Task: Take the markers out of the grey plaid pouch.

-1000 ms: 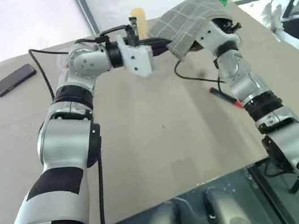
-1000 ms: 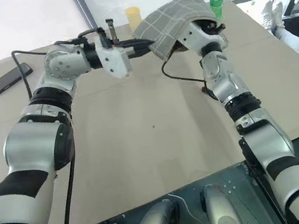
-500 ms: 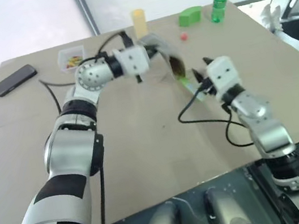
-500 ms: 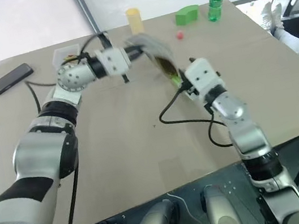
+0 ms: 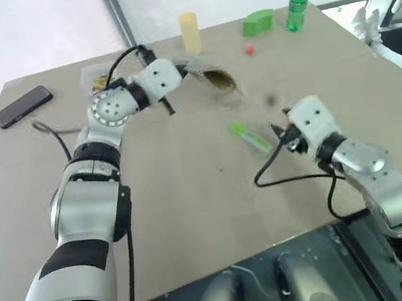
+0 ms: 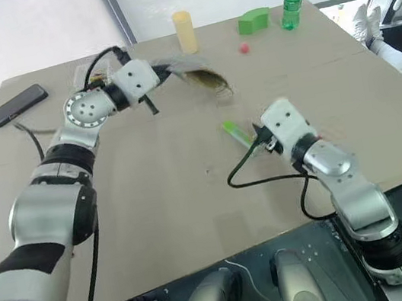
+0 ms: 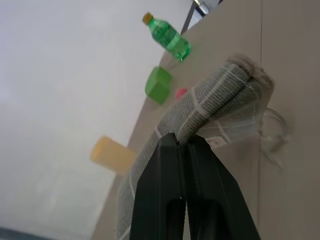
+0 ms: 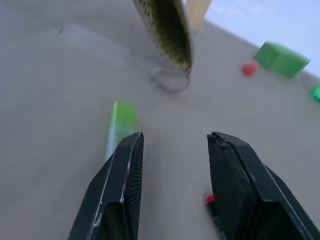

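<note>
My left gripper (image 7: pixel 181 142) is shut on one edge of the grey plaid pouch (image 5: pixel 211 79), holding it just above the table's far middle. The pouch's open, yellowish mouth (image 8: pixel 167 30) faces my right gripper. A lime green marker (image 5: pixel 249 136) lies loose on the table between the pouch and the right gripper. My right gripper (image 8: pixel 175 137) hangs open and empty close behind that marker. A red marker end (image 8: pixel 210 199) shows on the table by its right finger; the rest of that marker is hidden.
A black phone (image 5: pixel 21 106) lies far left and a clear box (image 5: pixel 96 77) sits behind my left arm. Along the far edge stand a yellow cylinder (image 5: pixel 190 32), a green block (image 5: pixel 257 22), a small red ball (image 5: pixel 249 50) and a green bottle (image 5: pixel 294 3). A black cable (image 5: pixel 290 178) loops beside my right arm.
My right gripper has drawn back and down from the pouch. The green marker has come out and now lies on the table. My left gripper has lowered the pouch leftward.
</note>
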Tool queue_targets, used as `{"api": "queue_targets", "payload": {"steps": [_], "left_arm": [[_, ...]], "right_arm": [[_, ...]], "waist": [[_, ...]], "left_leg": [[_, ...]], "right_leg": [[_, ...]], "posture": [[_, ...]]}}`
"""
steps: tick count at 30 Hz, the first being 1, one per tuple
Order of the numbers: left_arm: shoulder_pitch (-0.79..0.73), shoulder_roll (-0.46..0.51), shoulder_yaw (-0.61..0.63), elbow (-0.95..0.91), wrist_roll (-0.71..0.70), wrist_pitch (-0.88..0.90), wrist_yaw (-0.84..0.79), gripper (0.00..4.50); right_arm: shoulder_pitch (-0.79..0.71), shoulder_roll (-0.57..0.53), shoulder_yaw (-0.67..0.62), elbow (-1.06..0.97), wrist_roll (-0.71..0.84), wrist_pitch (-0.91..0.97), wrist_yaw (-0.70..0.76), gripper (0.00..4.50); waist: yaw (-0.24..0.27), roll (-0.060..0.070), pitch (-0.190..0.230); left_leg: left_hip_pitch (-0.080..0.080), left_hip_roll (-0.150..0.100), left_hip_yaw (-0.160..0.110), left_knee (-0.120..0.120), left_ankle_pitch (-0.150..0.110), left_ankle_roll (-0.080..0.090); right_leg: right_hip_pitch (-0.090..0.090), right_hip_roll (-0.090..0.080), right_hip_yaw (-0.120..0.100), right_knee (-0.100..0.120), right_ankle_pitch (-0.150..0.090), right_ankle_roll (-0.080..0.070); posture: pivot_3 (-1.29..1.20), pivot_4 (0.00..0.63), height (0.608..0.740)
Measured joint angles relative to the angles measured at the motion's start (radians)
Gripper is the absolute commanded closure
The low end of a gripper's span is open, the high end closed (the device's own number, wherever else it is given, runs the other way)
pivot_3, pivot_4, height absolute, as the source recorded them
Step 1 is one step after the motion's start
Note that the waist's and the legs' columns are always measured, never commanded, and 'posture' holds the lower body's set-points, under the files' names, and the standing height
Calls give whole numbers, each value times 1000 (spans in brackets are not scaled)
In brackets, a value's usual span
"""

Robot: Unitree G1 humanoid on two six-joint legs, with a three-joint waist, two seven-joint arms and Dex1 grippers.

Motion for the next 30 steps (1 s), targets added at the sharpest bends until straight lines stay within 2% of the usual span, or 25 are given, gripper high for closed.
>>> {"api": "queue_targets", "payload": {"steps": [3, 10, 18, 19, 21, 26, 30], "left_arm": [[53, 4, 66, -9, -68, 40, -43, 4500], [195, -15, 141, -139, -179, 63, -138, 4500], [364, -57, 201, -407, -335, 205, -183, 4500], [389, -65, 207, -452, -358, 235, -192, 4500], [420, -76, 216, -508, -391, 277, -200, 4500], [468, -89, 226, -620, -449, 369, -212, 4500], [489, -113, 231, -678, -499, 434, -222, 4500]], "right_arm": [[-43, 20, 10, 20, 30, 107, 18, 2439], [-196, 94, 15, 299, 76, 168, 22, 2439], [-238, 67, 37, 401, 124, 212, 83, 2439], [-243, 58, 47, 405, 126, 210, 90, 2974], [-246, 54, 55, 407, 126, 205, 98, 3601], [-248, 37, 56, 410, 130, 200, 104, 3621], [-227, -49, -8, 304, 177, 245, 143, 3621]], "waist": [[1, 0, 0], [8, -1, 0], [1, -1, 0], [1, -1, 0], [1, 0, -1], [3, -1, -1], [16, -1, -1]], "left_leg": [[0, 0, 0, 1, 0, 0], [-1, 0, 0, 0, 0, 0], [0, 0, 1, 0, -1, 1], [0, 0, 1, 0, -1, 1], [0, 0, 1, 0, -1, 1], [0, 0, 1, 1, -1, 1], [-1, 0, 1, 1, -1, 1]], "right_leg": [[1, -1, 0, 0, 0, 0], [0, -2, 0, -1, 1, 0], [0, -2, 1, -1, 1, 0], [0, -2, 1, -1, 1, 0], [1, -2, 1, 0, 1, 0], [1, -2, 1, 0, 1, 0], [0, -2, 0, -2, 1, 0]], "posture": [[0, 150, 740], [0, 150, 740], [0, 150, 740], [0, 150, 740], [0, 150, 740], [0, 150, 740], [0, 150, 740]]}}
